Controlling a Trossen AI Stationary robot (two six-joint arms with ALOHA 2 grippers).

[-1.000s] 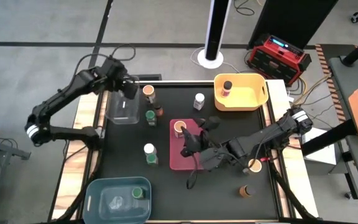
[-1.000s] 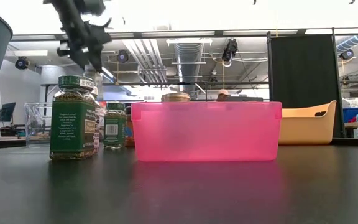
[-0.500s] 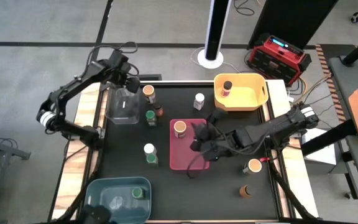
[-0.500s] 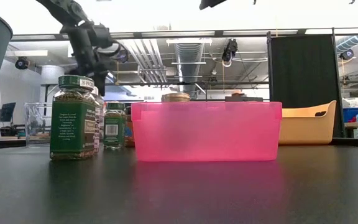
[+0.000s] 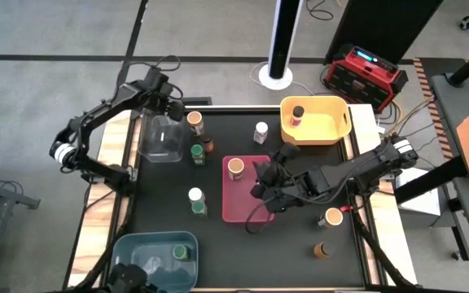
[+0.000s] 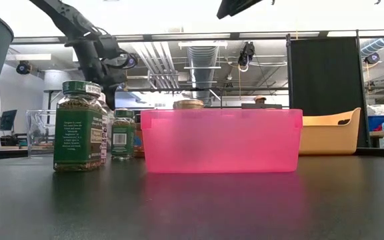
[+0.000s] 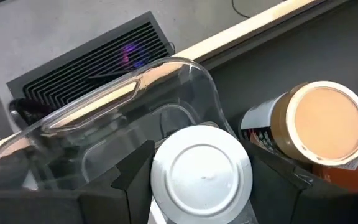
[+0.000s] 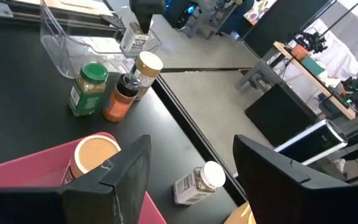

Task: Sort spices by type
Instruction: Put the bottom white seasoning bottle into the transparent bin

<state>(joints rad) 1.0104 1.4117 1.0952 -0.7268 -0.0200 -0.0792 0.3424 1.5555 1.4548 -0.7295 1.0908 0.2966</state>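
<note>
The left gripper [image 5: 168,108] hangs at the far left corner of the black table [image 5: 300,244], over the far rim of the clear bin [image 5: 159,140], its fingers closed on a white-lid jar [image 7: 201,168] just beside an orange-lid jar [image 5: 194,122] on the table. The right gripper [image 5: 269,172] hovers above the pink bin's [image 5: 243,207] right edge, fingers apart with nothing between them. Inside the pink bin stands one orange-lid jar [image 5: 235,168]; the rest of its floor is bare. Two jars crowd the clear bin's right side — a green-lid jar [image 5: 197,151] and a dark-lid jar [image 5: 208,144]. Another white-lid jar [image 5: 260,131] stands between the pink bin and the yellow bin [image 5: 332,130], which holds a dark-lid jar [image 5: 298,111]. A white-lid jar [image 5: 195,195] with a green-lid one touching it stands left of the pink bin. Near the right edge are an orange-lid jar [image 5: 332,217] and a brown-lid jar [image 5: 322,249]; the near middle of the table lies open. At the near left corner, the blue bin [image 5: 129,248] holds a green-lid jar [image 5: 180,252]. Beyond the table lies grey floor, with a white column [image 5: 282,41] and a red case [image 5: 365,69] at the far side.
</note>
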